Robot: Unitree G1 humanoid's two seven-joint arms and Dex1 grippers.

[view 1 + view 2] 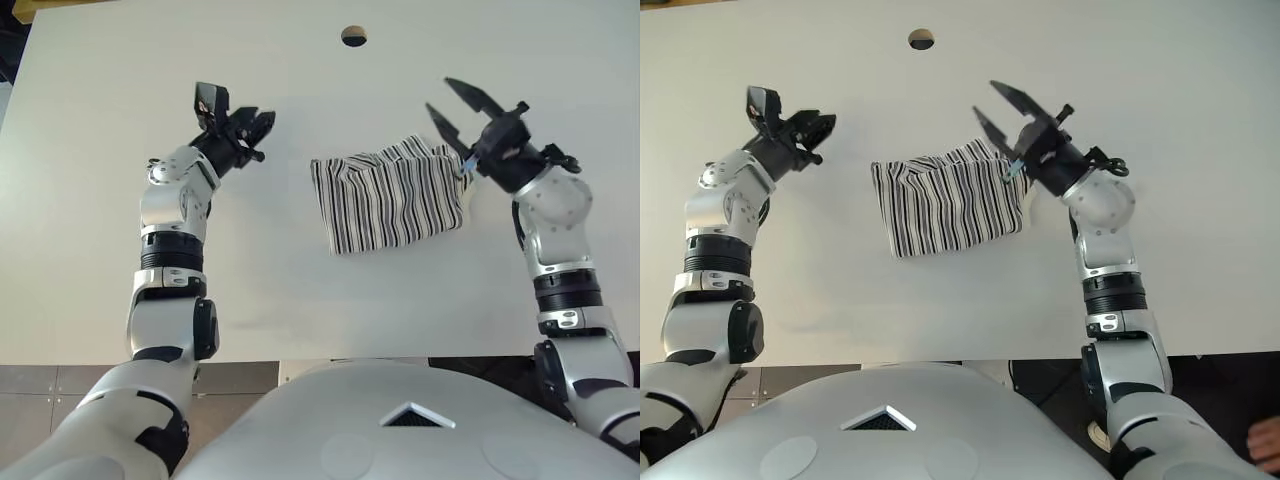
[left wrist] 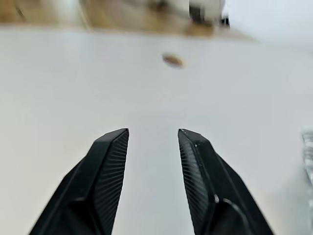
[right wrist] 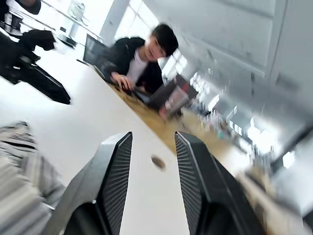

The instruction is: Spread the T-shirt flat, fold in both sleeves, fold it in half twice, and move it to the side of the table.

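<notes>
The black-and-white striped T-shirt (image 1: 388, 194) lies folded into a small rectangle on the white table (image 1: 300, 290), a little right of centre. My right gripper (image 1: 456, 108) is raised just above the shirt's far right corner, open, with nothing between its fingers; the striped cloth (image 3: 24, 171) lies beside it in the right wrist view. My left gripper (image 1: 238, 112) hovers over bare table to the left of the shirt, a hand's width away, also open and empty. Its two black fingers (image 2: 110, 171) frame bare tabletop in the left wrist view.
A round cable hole (image 1: 353, 36) sits in the table near its far edge. Bare tabletop surrounds the shirt on all sides. The near table edge (image 1: 300, 360) runs just above my torso.
</notes>
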